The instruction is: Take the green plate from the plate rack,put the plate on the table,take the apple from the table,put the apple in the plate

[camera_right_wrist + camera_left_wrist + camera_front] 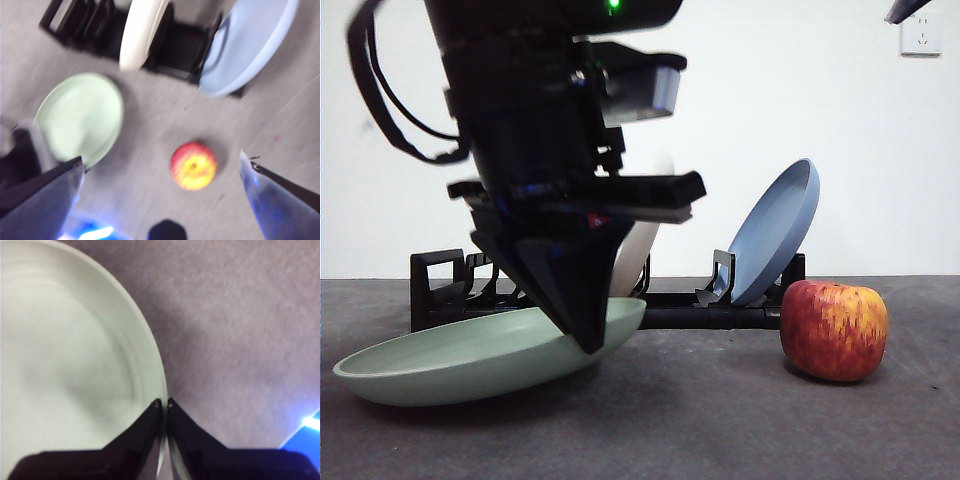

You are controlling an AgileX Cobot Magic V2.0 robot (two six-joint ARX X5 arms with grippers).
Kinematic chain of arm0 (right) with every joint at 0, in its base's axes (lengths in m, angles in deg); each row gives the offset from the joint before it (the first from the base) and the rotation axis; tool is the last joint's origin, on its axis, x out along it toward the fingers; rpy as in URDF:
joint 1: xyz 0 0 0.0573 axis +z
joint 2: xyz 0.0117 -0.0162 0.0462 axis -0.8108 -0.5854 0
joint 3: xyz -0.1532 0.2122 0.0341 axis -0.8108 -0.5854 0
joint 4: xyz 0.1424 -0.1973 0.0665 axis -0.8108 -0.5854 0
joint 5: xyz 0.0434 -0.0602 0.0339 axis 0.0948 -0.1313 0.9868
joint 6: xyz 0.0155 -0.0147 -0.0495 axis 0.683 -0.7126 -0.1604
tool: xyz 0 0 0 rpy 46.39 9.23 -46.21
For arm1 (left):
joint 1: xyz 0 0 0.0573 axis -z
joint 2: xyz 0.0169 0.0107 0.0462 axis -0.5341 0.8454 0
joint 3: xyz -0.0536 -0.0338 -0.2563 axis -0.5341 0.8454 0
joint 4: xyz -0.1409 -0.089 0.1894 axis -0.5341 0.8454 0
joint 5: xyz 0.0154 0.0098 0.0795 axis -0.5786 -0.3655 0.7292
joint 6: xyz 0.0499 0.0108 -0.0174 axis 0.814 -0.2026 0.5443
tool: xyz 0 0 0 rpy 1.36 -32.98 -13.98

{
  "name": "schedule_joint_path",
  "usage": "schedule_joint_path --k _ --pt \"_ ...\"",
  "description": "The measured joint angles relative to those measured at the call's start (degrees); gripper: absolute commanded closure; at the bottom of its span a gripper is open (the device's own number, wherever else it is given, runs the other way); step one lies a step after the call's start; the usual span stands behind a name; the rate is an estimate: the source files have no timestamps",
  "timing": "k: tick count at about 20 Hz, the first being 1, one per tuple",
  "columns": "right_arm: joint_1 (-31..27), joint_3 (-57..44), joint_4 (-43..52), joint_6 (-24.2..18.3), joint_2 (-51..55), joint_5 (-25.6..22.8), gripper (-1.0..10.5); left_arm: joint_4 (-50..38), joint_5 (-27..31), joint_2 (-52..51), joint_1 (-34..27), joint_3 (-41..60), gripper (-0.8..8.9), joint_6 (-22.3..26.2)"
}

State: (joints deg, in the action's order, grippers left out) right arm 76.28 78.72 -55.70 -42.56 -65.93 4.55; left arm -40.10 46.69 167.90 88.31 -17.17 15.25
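The worktop (740,420) carries the plate (460,358) in front of the rack (680,305), its left edge down and its right rim tilted up, clamped in the left fingers (588,335). The apple (193,165) stands apart beside it, below and to one side of the right fingers (160,170), spread wide, the nearer arm.

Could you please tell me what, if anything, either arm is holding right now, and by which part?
The left tool pinches the pale mint-green round plate by its rim. The right tool, open, holds nothing.
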Motion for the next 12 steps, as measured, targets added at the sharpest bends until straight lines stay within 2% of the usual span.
schedule_joint_path --k 3,8,12 --pt "0.0 0.0 -2.58 -1.9 0.0 5.18 2.6 -2.93 -3.93 0.13 -1.92 -0.02 8.22 0.15" --pt "0.0 0.0 -2.58 -2.4 0.0 5.46 2.6 -3.58 -7.28 0.11 -4.31 -0.17 8.22 1.49" --pt "0.0 0.0 -2.58 -2.4 0.0 5.46 2.6 -3.56 -7.48 0.11 -5.62 -0.17 8.22 2.6"
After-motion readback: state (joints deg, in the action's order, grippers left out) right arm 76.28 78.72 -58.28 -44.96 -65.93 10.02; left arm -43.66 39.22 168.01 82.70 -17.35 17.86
